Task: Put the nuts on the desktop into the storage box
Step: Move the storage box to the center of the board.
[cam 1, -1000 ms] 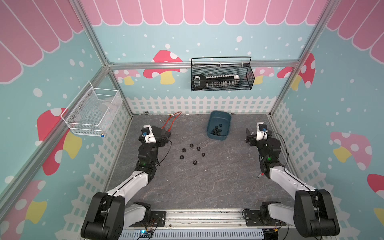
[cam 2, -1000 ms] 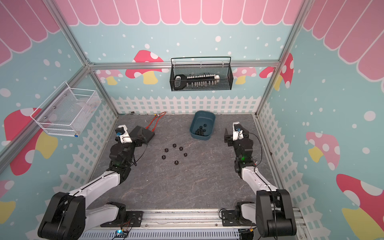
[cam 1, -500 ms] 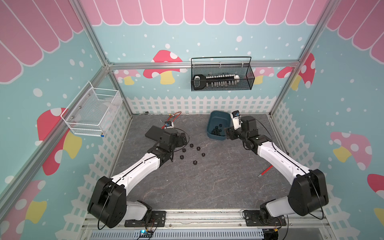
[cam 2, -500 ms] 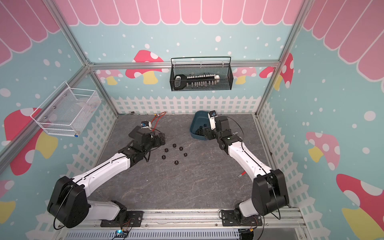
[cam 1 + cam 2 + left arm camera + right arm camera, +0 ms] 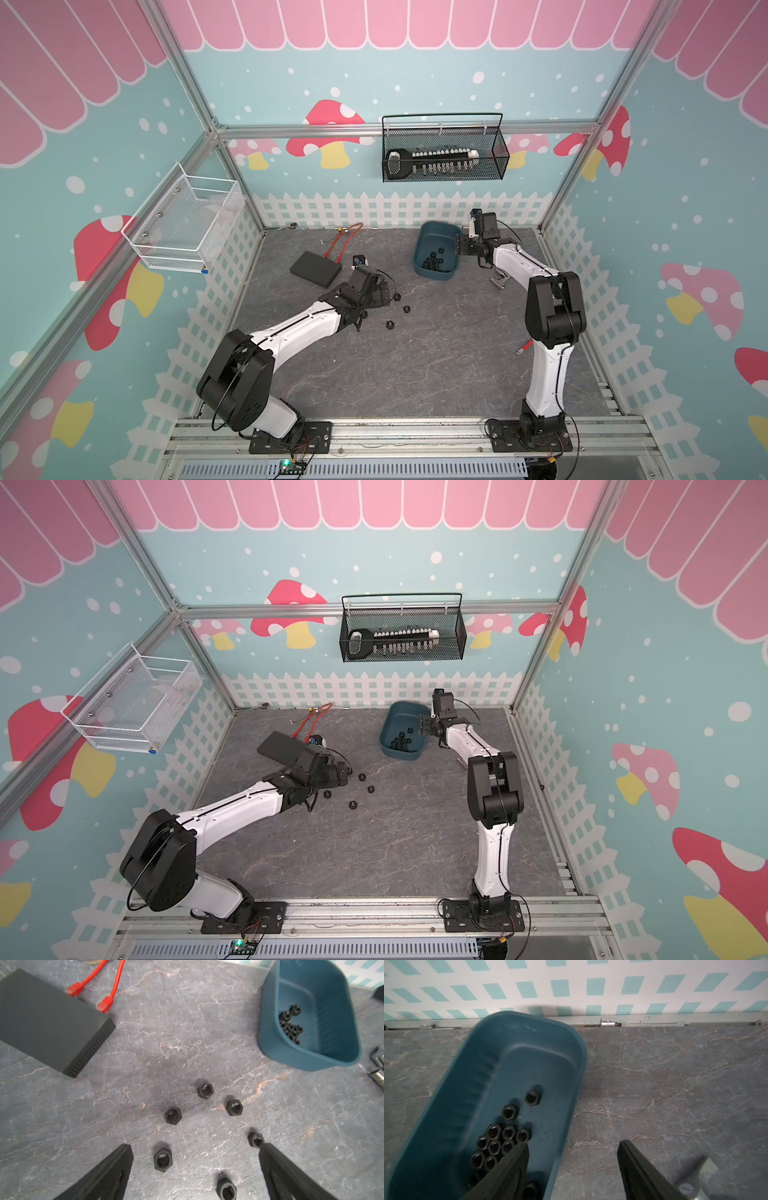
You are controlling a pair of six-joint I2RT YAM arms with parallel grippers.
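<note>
I look down on a dark grey marble-patterned surface [image 5: 415, 353] with pale veins, fenced in by teal walls printed with mushrooms. Six nuts [image 5: 173, 1115] lie loose on it in my left wrist view: small, black, hexagonal, each with a round centre hole, lying flat and well apart from one another. In a top view only three of them show clear of my left arm [image 5: 406, 308].

My left hand [image 5: 195, 1148] hovers low over the cluster with its fingers spread wide; one nut [image 5: 163, 1159] sits between the fingertips, and another [image 5: 257, 1139] lies just beside the tip of one finger [image 5: 270, 1151].

The storage box [image 5: 419, 245], a dark teal-blue bin with rounded corners and ribbed inner walls, stands near the back wall, and a heap of the same black nuts [image 5: 500, 1138] lies in one end of it.

My right hand [image 5: 572, 1147] is at the box's rim with its fingers apart, gripping nothing, one finger [image 5: 517, 1159] over the inside, the other over the bare surface.

A flat black box [image 5: 41, 1022] lies beside two red cable plugs [image 5: 105, 1004].
</note>
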